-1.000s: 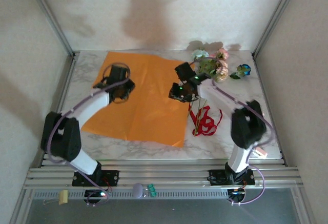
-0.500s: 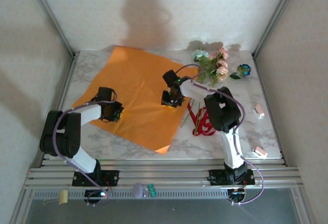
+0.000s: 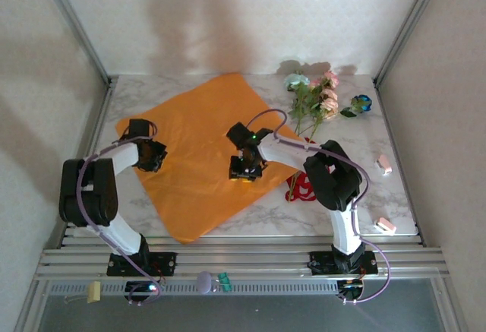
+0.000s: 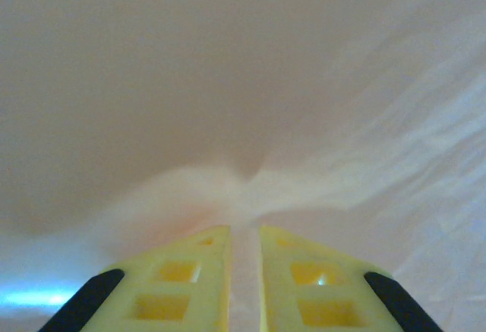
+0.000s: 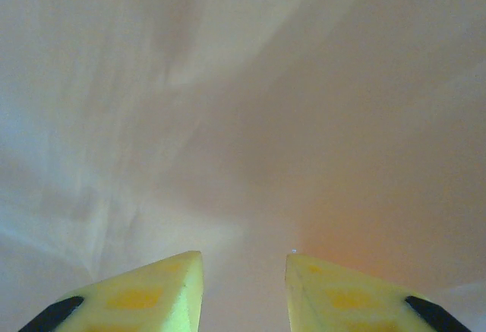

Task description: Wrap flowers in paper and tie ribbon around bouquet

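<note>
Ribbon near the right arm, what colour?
The ribbon is red, best seen in the top external view.

The paper [image 3: 190, 172] lies on the table [image 3: 364, 195], one corner pointing to the back and one to the front edge. The left tool [image 3: 152, 156] sits at the paper's left corner, and the sheet lies beneath its fingers. The right tool [image 3: 244, 169] rests over the paper's right half, well to the right of the left tool. The flowers [image 3: 315, 104] lie behind the right tool and to its right, off the paper, heads toward the back wall. The ribbon [image 3: 302, 189] lies just right of the right tool, partly under that arm. Farther right of it, two small blocks [image 3: 383, 165] lie near the table's right edge, one behind the other.
</note>
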### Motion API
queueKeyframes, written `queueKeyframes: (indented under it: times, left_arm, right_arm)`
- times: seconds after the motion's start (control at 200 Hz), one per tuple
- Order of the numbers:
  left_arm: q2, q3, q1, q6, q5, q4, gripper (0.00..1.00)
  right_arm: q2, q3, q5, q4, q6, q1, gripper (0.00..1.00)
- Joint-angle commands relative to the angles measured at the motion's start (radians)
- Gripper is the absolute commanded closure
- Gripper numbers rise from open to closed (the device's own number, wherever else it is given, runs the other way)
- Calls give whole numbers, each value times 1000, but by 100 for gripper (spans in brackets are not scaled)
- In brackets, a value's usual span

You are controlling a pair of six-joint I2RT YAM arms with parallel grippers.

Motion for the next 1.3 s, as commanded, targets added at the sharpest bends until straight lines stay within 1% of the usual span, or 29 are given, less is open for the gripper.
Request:
queueKeyframes:
  times: [0.0, 0.07, 0.145, 0.215, 0.32, 0.47, 0.571, 0.771, 0.941, 1.021, 1.091, 1.161, 1.241, 1.296]
  left_arm:
    - [-113, -48, -14, -33, 13, -44, 82]
    - [-177, -41, -28, -30, -7, -67, 81]
    - [-202, -36, -37, -16, 8, -80, 80]
    - [-180, -43, -37, 18, 30, -97, 80]
    - [-141, -92, -39, 54, 67, -76, 81]
    - [-115, -164, -39, 81, 62, -62, 82]
    - [-143, -237, -48, 53, 85, -39, 82]
    - [-279, -374, -103, -29, 97, -31, 83]
    - [-379, -483, -185, -139, 101, -1, 82]
    - [-427, -512, -205, -176, 91, -14, 83]
    - [-478, -510, -206, -184, 71, -55, 83]
    - [-516, -471, -205, -175, 29, -119, 82]
    - [-525, -376, -206, -141, -41, -196, 81]
    - [-510, -304, -206, -121, -71, -228, 80]
  right_arm:
    - [6, 51, 18, -68, -37, -59, 65]
    - [-4, 67, 27, -63, -56, -61, 65]
    - [-6, 70, 22, -54, -55, -55, 64]
    - [9, 54, 19, -50, -35, -53, 65]
    - [44, 30, 11, -27, -7, -53, 65]
    - [112, 85, 62, -58, -16, -75, 65]
    - [149, 124, 82, -88, -27, -100, 65]
    - [206, 200, 118, -158, -80, -144, 66]
    - [179, 153, 105, -140, -90, -149, 65]
    - [160, 119, 93, -118, -94, -150, 65]
    - [148, 117, 79, -112, -116, -149, 63]
    - [114, 129, 95, -118, -148, -148, 60]
    - [35, 139, 157, -125, -177, -155, 54]
    - [-23, 138, 195, -125, -186, -182, 50]
